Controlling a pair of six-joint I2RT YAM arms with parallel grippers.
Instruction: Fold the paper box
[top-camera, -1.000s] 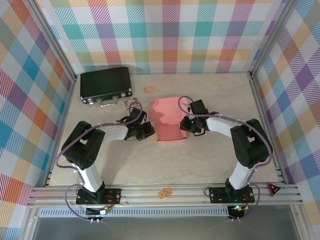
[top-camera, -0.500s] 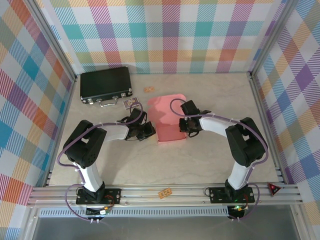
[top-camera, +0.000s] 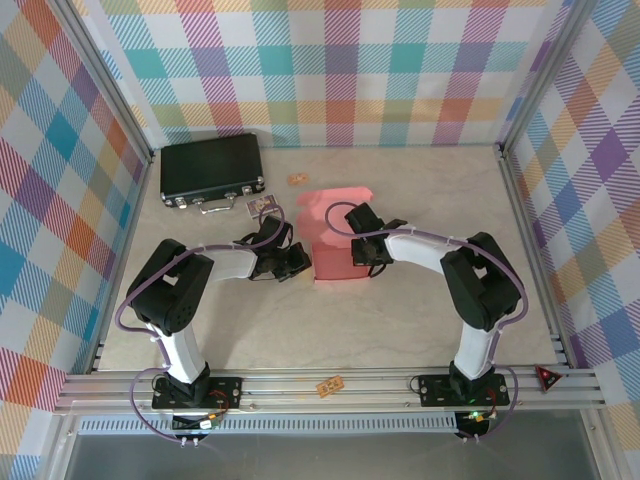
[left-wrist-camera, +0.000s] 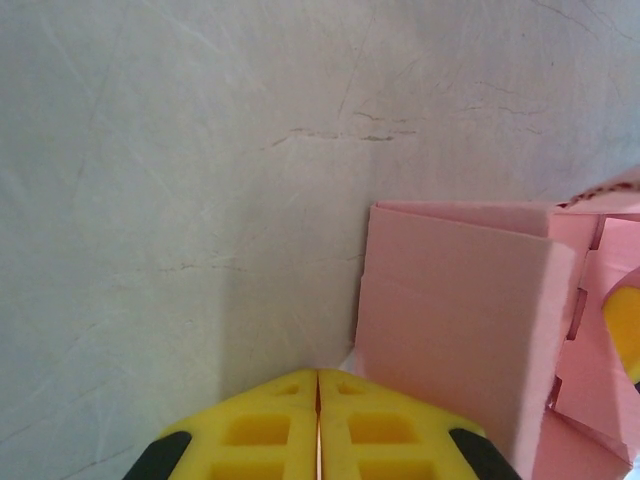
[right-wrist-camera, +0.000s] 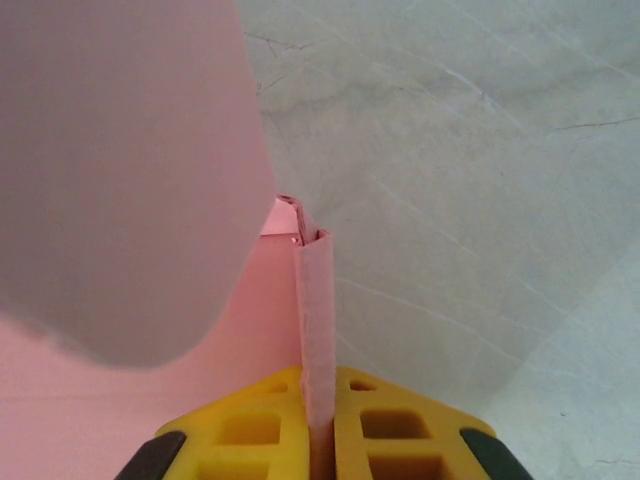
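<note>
The salmon-pink paper box (top-camera: 333, 245) sits mid-table, half formed, with a flap raised at its far end. My right gripper (top-camera: 362, 257) is at the box's right side. In the right wrist view the yellow jaws (right-wrist-camera: 320, 385) are shut on a doubled-over side wall (right-wrist-camera: 314, 300), and a big blurred flap (right-wrist-camera: 120, 170) hangs close on the left. My left gripper (top-camera: 298, 262) rests on the table by the box's left side. Its yellow jaws (left-wrist-camera: 318, 373) are shut on nothing, just short of the pink wall (left-wrist-camera: 450, 300).
A black hard case (top-camera: 212, 170) with metal latches lies at the back left. Small printed tags lie near it (top-camera: 262, 205), further back (top-camera: 297, 179) and on the front rail (top-camera: 329, 384). Aluminium posts and checked walls enclose the table.
My right gripper has turned at the box's right wall and closed on it. The raised flap has shifted left. The left arm has stayed put.
</note>
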